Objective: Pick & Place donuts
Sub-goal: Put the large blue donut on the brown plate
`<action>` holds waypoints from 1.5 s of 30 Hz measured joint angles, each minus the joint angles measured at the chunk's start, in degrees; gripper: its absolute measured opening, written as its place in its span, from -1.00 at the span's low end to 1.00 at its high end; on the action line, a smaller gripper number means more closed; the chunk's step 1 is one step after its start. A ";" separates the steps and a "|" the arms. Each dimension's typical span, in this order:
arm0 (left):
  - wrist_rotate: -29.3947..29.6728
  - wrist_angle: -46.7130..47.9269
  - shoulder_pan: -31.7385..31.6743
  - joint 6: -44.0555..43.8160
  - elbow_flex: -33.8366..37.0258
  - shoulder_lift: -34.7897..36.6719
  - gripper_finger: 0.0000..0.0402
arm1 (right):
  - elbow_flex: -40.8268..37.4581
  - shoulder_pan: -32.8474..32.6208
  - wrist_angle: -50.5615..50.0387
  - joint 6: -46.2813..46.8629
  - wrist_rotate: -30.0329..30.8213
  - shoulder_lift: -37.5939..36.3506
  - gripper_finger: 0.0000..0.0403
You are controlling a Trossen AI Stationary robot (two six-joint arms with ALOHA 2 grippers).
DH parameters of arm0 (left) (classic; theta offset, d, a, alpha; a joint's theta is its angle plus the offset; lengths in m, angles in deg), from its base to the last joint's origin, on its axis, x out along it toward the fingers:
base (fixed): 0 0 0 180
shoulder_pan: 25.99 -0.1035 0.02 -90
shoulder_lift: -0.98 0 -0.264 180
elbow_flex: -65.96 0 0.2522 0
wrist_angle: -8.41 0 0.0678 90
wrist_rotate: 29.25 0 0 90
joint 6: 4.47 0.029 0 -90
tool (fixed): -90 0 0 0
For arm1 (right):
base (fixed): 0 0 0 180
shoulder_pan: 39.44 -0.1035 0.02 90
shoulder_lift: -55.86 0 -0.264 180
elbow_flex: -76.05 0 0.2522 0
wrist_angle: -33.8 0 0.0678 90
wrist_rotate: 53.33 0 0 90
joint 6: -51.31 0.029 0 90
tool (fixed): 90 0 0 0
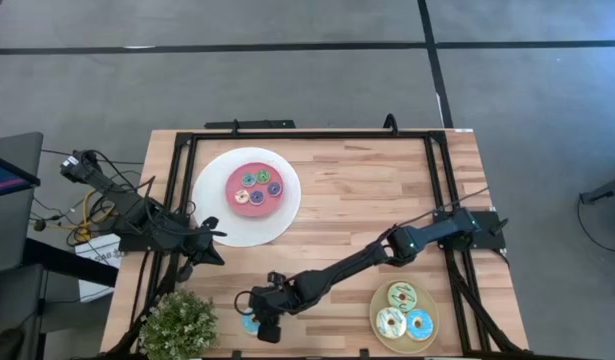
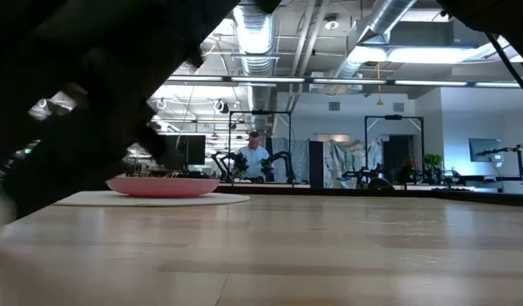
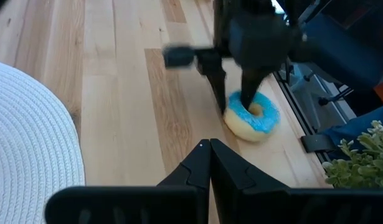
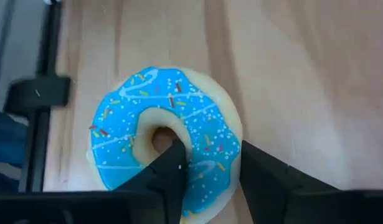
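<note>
1. One blue-iced toy ring donut with sprinkles (image 4: pixel 163 140) lies flat on the light wooden table (image 1: pixel 357 200) at the bottom of the high view, left of centre, just right of the green potted plant (image 1: pixel 177 322).
2. My right gripper (image 4: pixel 210 168) reaches down over it: one finger sits in the donut's hole, the other outside the ring, straddling the iced band without visibly squeezing it.
3. My left gripper (image 3: pixel 210 149) waits at the table's left edge, fingertips pressed together on nothing.
4. Three larger iced donuts (image 1: pixel 403 310) rest on my round tan plate (image 1: pixel 432 300), lower right.
5. Five tiny donuts (image 1: pixel 257 187) sit on the pink plate on a round white placemat, upper left of the table.
</note>
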 joint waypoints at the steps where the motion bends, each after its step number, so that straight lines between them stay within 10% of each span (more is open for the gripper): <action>1: 0.00 0.01 0.00 0.01 0.00 0.02 -1.00 | -0.03 0.16 -1.84 0.12 0.16 -0.76 -0.35; 20: 1.15 -0.03 -0.02 0.02 -0.01 0.07 -1.00 | 0.10 -8.47 -35.70 23.57 4.44 -10.73 -0.31; 32: 7.15 -0.19 -0.02 -1.42 -0.01 0.07 -1.00 | 0.04 -15.64 -45.24 34.36 24.97 -10.78 -0.36; 45: 10.23 -0.19 -0.01 -1.98 0.00 0.07 -1.00 | 0.04 -14.30 -47.97 45.55 28.93 -10.83 0.40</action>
